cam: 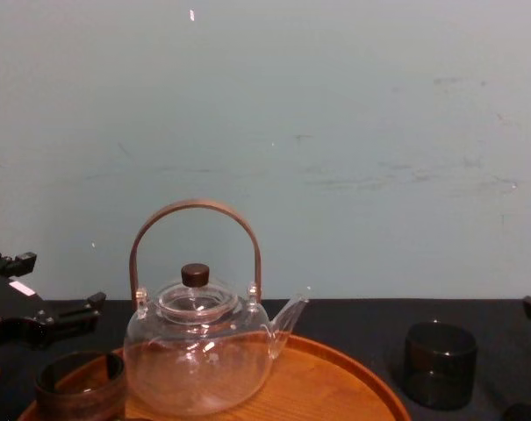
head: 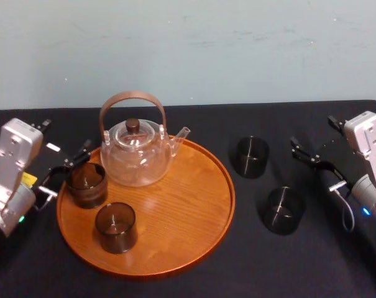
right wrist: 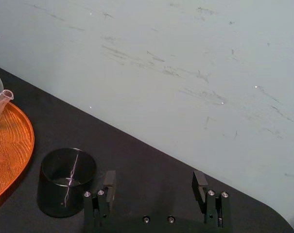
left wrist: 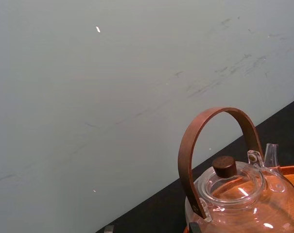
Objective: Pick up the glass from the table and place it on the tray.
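Black tabletop (head: pixel 250 273) below a pale scuffed wall (head: pixel 188 49). Found tray (head: pixel 188 211) carrying a glass teapot (head: pixel 137 155) and two dark glasses: rim glass (head: pixel 86 184) at its left edge, front glass (head: pixel 115 226) at its near side. Found two more off the tray to its right: far glass (head: pixel 250 156) just beside the rim, near glass (head: pixel 283 210) slightly farther out. Located right gripper (head: pixel 318 167) right of both, spread, empty. Located left gripper (head: pixel 66 174) at the tray's left edge, spread, holding nothing. Judged as start of a pick, approach not yet made. Next calls for straddling one outlying glass, closing gently, clearing the rim, setting down on bare wood.
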Robot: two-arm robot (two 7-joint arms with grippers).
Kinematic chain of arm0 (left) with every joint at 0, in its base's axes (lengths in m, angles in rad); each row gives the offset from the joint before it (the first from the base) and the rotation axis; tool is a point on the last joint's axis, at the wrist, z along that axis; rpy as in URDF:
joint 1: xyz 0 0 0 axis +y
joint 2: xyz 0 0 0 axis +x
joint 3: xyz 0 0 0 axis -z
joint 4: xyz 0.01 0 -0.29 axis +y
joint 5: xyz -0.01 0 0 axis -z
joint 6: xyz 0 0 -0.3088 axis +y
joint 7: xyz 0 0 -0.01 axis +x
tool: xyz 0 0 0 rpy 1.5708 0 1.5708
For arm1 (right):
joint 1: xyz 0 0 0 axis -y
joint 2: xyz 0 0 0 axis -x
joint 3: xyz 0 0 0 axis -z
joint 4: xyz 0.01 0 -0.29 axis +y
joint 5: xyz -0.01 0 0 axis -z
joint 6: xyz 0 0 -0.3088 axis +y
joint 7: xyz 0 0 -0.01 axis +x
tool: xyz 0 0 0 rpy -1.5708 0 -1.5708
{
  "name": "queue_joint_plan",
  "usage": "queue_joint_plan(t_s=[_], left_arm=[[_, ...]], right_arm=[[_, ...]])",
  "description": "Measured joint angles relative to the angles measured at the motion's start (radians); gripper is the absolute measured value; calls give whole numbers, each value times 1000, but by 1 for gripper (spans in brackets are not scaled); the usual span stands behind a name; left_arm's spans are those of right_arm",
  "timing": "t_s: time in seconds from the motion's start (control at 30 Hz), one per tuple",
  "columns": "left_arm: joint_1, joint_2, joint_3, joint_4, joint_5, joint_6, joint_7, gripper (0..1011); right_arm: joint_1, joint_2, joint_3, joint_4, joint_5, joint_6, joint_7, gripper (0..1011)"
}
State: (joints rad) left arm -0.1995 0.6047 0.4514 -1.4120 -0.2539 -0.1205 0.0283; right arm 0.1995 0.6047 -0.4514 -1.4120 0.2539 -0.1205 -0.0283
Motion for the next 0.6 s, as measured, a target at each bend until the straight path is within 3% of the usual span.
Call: queue_joint_plan(t_s=[0.6], left_arm=[[0, 0, 0, 0, 0, 0, 0, 1001]], right_arm=[[0, 0, 0, 0, 0, 0, 0, 1002]])
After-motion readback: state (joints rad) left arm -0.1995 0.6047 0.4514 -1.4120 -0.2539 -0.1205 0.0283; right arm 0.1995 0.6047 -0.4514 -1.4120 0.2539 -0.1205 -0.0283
